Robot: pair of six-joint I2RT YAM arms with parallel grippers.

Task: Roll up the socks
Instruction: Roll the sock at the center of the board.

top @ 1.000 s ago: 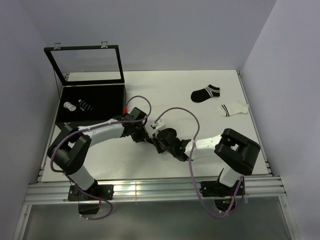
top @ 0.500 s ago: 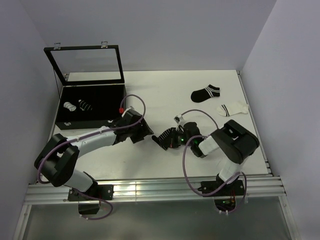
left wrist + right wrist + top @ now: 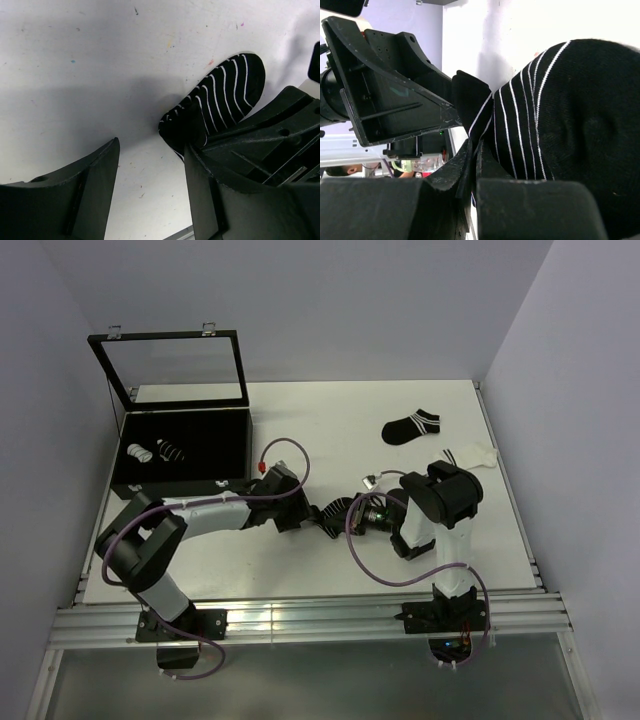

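the white surface (image 3: 330, 420) has tiny coloured specks on it. a black sock with thin white lines (image 3: 335, 512) rests on it between the two grippers. it is just to the right of the left gripper (image 3: 303, 512), and the right gripper (image 3: 352, 512) pinches its edge. a second black sock (image 3: 411, 427) lies flat, well beyond the right gripper. a white sock (image 3: 478, 453) lies near that one, off to the right gripper's right side, partly hidden. a black box (image 3: 190, 483) with its lid up sits well apart from the left gripper, on its left side.
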